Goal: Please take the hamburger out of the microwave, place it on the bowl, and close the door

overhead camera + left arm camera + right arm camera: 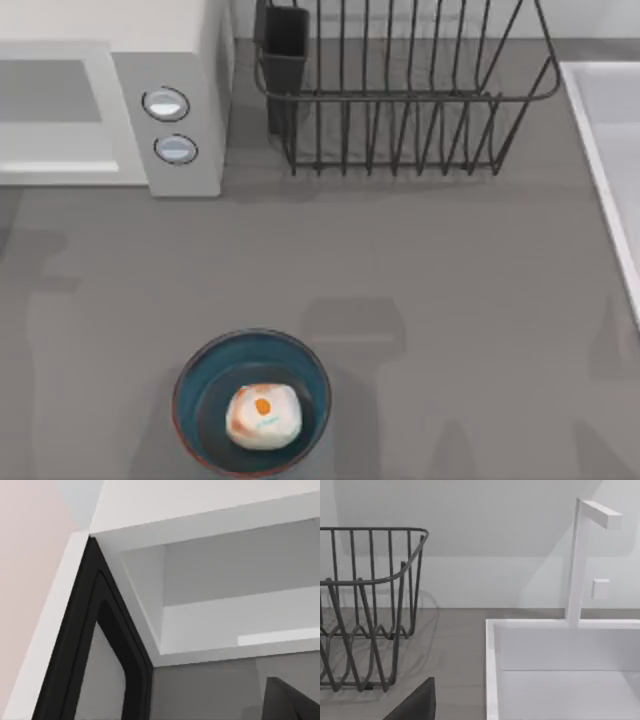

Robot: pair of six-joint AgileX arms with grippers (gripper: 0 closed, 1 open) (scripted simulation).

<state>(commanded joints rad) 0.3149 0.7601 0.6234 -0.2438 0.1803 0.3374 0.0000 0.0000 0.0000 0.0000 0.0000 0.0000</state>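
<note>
Grey bench [430, 260]: carries everything noted below.

Boxy white microwave [120, 30] with a grey control panel: set at the bench's far left corner. Its white-framed cavity [50, 110] with a grey back wall is seen from above just left of the control panel. In the left wrist view the door [105, 645] is seen from its dark-framed inner side, swung away from the white cavity, so the microwave [225, 570] is open.

White rectangular sink [600, 130]: sunk into the bench's right edge. A white square-sectioned faucet [580, 555] is seen upright at its rim in the right wrist view.

Dark wire dish rack [400, 100]: placed at the back, just beside the microwave's right side, between microwave and sink. A dark rectangular cup [285, 50] is hung on the rack's left end.

Round deep-blue bowl [190, 385] with a thin rusty-brown rim: placed at the front of the bench, left of centre, well apart from the microwave.

Small rounded cream-white hamburger [263, 415] with orange-brown patches and an orange spot on top: laid inside the bowl, upright.

Two round silvery knobs [166, 103]: set one above the other on the control panel.

Left end effector [285, 702]: a dark part is seen close to the open cavity; wide or narrow cannot be told.

Right end effector [417, 705]: a dark part is seen near the rack and the sink; wide or narrow cannot be told.
</note>
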